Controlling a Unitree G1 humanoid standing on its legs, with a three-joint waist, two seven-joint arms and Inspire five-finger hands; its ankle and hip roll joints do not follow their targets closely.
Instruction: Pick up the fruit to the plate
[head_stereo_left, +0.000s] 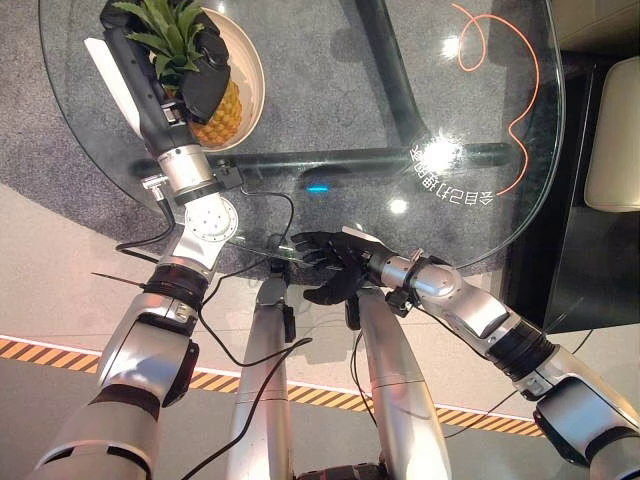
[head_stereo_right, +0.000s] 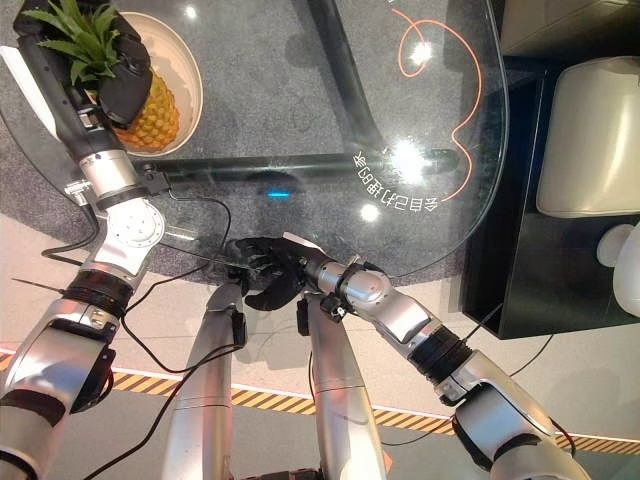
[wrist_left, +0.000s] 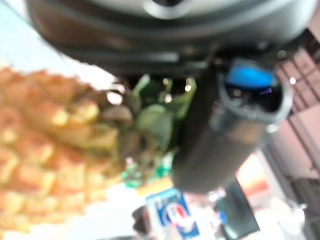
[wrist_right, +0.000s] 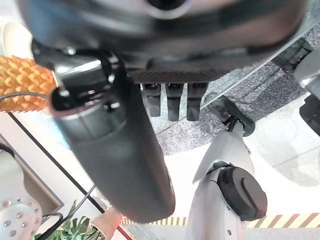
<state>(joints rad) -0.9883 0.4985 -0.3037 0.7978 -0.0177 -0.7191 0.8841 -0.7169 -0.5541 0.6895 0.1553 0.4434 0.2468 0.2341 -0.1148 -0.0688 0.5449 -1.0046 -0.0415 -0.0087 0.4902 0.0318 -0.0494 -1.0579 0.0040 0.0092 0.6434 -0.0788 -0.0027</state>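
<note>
A pineapple (head_stereo_left: 222, 115) with a green crown lies on a cream plate (head_stereo_left: 252, 55) at the far left of the glass table (head_stereo_left: 330, 110). My left hand (head_stereo_left: 205, 70) is shut on the pineapple where the crown meets the fruit. In the left wrist view the scaly fruit (wrist_left: 45, 150) sits right against that hand's thumb (wrist_left: 220, 135). My right hand (head_stereo_left: 335, 265) hangs open near the table's near edge, holding nothing. Its fingers (wrist_right: 172, 100) are straight in the right wrist view.
An orange printed line curls at the table's far right. A dark bar of the table base (head_stereo_left: 380, 155) runs under the glass. A pale seat (head_stereo_left: 615, 130) stands to the right, beyond a black cabinet (head_stereo_right: 530, 200). Striped floor tape (head_stereo_left: 250, 385) crosses near me.
</note>
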